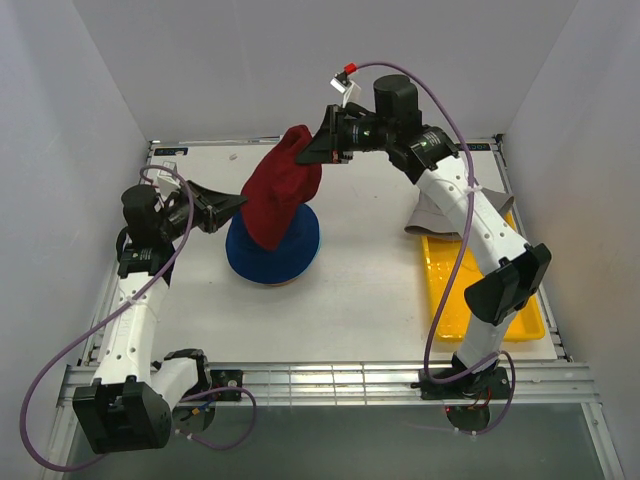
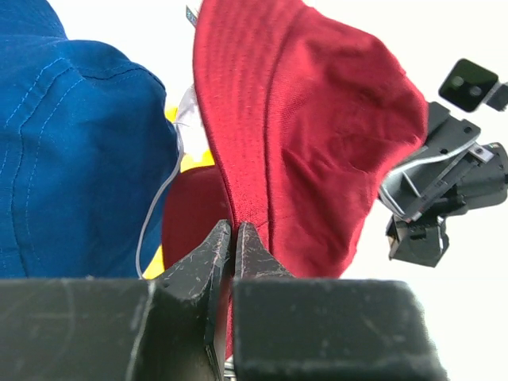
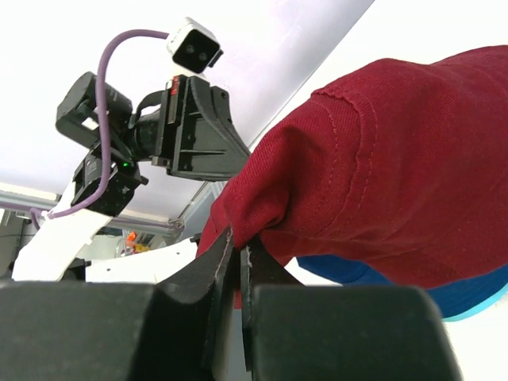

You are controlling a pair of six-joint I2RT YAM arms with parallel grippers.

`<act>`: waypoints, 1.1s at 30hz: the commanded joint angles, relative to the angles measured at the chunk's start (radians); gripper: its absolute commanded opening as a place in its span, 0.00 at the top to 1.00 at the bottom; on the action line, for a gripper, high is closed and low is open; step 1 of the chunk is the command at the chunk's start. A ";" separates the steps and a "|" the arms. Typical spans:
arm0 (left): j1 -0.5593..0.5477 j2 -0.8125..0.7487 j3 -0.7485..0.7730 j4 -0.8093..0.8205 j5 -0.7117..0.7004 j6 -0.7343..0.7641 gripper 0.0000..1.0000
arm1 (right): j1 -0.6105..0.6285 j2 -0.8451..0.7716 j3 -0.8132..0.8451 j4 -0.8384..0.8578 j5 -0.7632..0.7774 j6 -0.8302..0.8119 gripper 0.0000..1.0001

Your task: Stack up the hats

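A white desk (image 1: 370, 300) fills the view from above, with two robot arms mounted at its near edge. A flat yellow tray (image 1: 527, 322) lies on the right side of the desk. A grey hat (image 1: 432, 215) rests crumpled at the tray's far end, partly under the right arm.

Near the middle of the desk sits a navy blue hat (image 1: 270, 265), brim spread flat. Directly above it hangs a dark red hat (image 1: 283, 195), stretched between the two grippers. Its lower part hangs clear above the blue hat's crown.

The left gripper (image 1: 238, 205) reaches in from the left. In its wrist view the fingers are closed to a thin slit, pinching the edge of the red brim. The right gripper (image 1: 312, 150) comes in from the far right, higher up. In its wrist view the fingers are pressed fully together on a fold of the red hat's opposite side.
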 commanded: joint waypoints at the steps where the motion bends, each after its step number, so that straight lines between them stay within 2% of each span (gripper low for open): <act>1: 0.003 -0.018 0.022 -0.014 0.006 0.041 1.00 | 0.006 -0.049 0.007 0.012 0.000 -0.026 0.92; 10: 0.003 -0.018 0.074 -0.074 -0.015 0.079 1.00 | 0.006 -0.046 0.059 -0.003 -0.009 -0.022 0.92; 15: 0.003 -0.010 0.069 -0.112 -0.029 0.096 1.00 | 0.006 -0.069 -0.001 0.007 -0.005 -0.025 0.92; 21: 0.003 -0.016 0.034 -0.132 -0.129 0.132 1.00 | 0.006 -0.043 -0.065 0.027 0.011 -0.029 0.89; 33: 0.006 0.001 0.046 -0.143 -0.224 0.178 1.00 | 0.006 0.084 0.042 0.014 0.060 -0.033 0.68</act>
